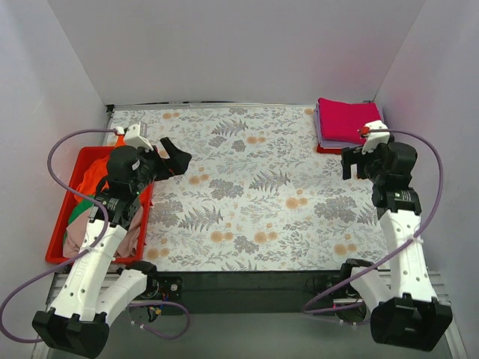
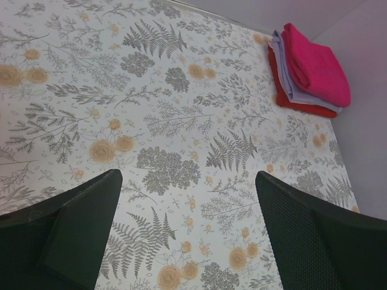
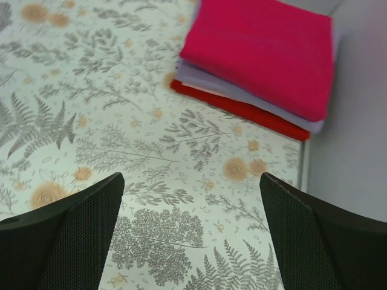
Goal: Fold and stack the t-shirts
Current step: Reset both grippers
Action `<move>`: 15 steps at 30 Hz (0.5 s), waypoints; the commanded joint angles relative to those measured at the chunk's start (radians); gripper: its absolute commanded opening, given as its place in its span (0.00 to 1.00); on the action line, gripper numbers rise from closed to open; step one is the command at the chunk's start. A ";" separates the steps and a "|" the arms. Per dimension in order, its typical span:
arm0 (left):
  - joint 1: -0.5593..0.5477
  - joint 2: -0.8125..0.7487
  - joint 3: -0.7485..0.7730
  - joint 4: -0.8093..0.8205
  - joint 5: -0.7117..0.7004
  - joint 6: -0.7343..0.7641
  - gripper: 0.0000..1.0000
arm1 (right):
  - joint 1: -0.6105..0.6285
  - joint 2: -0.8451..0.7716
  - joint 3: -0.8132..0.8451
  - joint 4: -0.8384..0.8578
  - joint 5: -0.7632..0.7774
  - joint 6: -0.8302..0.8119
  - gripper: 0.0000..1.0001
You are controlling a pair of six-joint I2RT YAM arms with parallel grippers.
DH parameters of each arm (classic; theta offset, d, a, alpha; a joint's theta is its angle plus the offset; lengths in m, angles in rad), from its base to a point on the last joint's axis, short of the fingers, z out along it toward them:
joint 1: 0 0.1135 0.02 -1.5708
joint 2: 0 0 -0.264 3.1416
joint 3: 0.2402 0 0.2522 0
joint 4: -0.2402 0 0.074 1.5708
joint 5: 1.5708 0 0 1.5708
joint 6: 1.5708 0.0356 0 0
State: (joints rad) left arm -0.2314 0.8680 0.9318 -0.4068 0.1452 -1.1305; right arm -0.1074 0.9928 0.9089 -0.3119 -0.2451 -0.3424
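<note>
Top view, left arm: bent at the elbow over the tray (image 1: 54,238) at the left edge, with the wrist turned toward the middle of the tabletop (image 1: 247,187).
Top view, left claw: the left claw (image 1: 178,158) hangs above the flower-printed surface just right of the tray, touching no cloth.
Top view, right arm: it rises along the right edge, with the wrist bent down and pointing at the near side of the stack (image 1: 346,126).
Top view, right claw: the right claw (image 1: 353,170) hovers just in front of the stack, apart from it.
Top view, tray contents: unfolded shirts lie heaped inside, with an orange shirt (image 1: 91,176) at the far end, a green shirt (image 1: 81,211) in the middle and a beige-pink shirt (image 1: 75,241) nearest. The left arm partly hides all three.
Top view, stack: folded shirts sit in the far right corner of the tabletop.
Left wrist view, left claw: the left claw (image 2: 187,181) has both fingers spread wide, with only bare tabletop between them.
Left wrist view, stack: it lies well away, at the upper right.
Right wrist view, right claw: the right claw (image 3: 192,181) has its fingers spread wide and holds nothing.
Right wrist view, stack: it is near, above the fingers. A pink-red shirt (image 3: 260,54) lies on top, a lavender shirt (image 3: 239,89) under it and a red shirt (image 3: 242,110) at the bottom, all flat with their edges roughly aligned.
</note>
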 commanded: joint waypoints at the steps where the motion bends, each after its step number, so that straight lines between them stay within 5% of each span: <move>1: 0.006 0.002 0.056 -0.124 -0.094 0.015 0.92 | -0.002 -0.132 -0.067 0.180 0.240 0.175 0.98; 5: 0.004 -0.009 0.111 -0.190 -0.133 0.072 0.93 | -0.002 -0.247 -0.130 0.172 0.412 0.233 0.98; 15: 0.006 -0.084 0.093 -0.214 -0.164 0.092 0.93 | -0.028 -0.302 -0.091 0.094 0.460 0.281 0.98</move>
State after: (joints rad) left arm -0.2310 0.8181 1.0100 -0.5949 0.0029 -1.0580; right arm -0.1215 0.7040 0.7773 -0.2230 0.1810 -0.1009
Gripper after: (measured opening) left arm 0.927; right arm 0.984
